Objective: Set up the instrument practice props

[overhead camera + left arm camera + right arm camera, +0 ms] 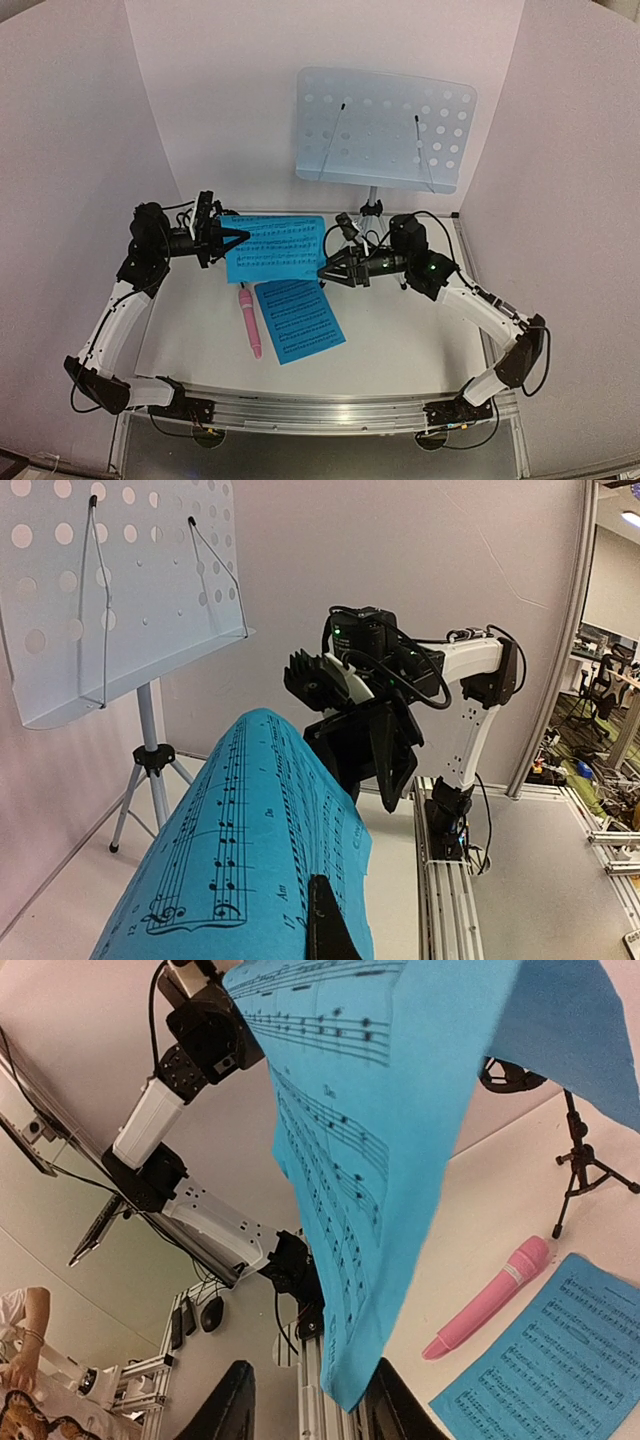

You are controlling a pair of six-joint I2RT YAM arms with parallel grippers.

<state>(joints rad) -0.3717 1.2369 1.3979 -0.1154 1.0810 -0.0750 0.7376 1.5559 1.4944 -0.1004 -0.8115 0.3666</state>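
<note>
My left gripper (232, 238) is shut on the left edge of a bright blue sheet-music page (275, 248) and holds it above the table. In the left wrist view one finger (322, 915) lies on top of the page (240, 850); the other is hidden under it. My right gripper (330, 270) is open, and the page's lower corner (370, 1360) hangs between its fingers. The second blue page (298, 320) and the pink microphone (248, 322) lie flat on the table. The pale-blue music stand (385, 128) stands at the back. The black tripod mic holder (348, 226) is beside it.
White walls (230, 100) enclose the table on three sides. An aluminium rail (320, 410) with both arm bases runs along the near edge. The stand's silver tripod legs (150, 780) spread out at the back. The right arm (470, 680) is close to the held page.
</note>
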